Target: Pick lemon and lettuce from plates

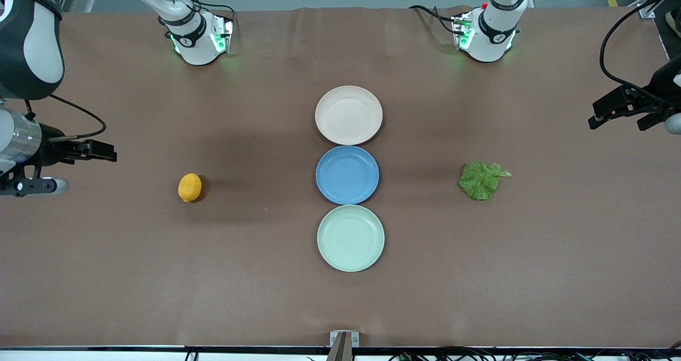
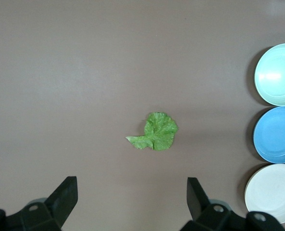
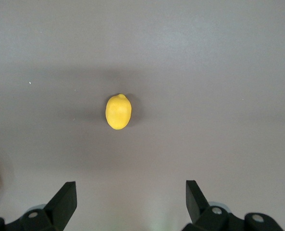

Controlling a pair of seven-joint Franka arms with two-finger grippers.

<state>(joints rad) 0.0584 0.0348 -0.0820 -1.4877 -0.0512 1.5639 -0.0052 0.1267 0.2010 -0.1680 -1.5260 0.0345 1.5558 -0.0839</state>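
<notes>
The lemon (image 1: 189, 187) lies on the bare table toward the right arm's end, apart from the plates; it also shows in the right wrist view (image 3: 118, 111). The lettuce (image 1: 483, 179) lies flat on the table toward the left arm's end, and in the left wrist view (image 2: 154, 132). The beige-pink plate (image 1: 348, 115) and the mint green plate (image 1: 350, 238) are both empty. My right gripper (image 1: 106, 153) (image 3: 130, 185) is open and empty, high over the table edge at its end. My left gripper (image 1: 612, 119) (image 2: 131, 185) is open and empty, high at its end.
A blue plate (image 1: 347, 174), also empty, sits between the beige-pink and mint plates in one row down the table's middle. The three plates show in the left wrist view: mint (image 2: 277, 74), blue (image 2: 277, 134), beige-pink (image 2: 272, 192). The brown table covering is bare around the lemon and lettuce.
</notes>
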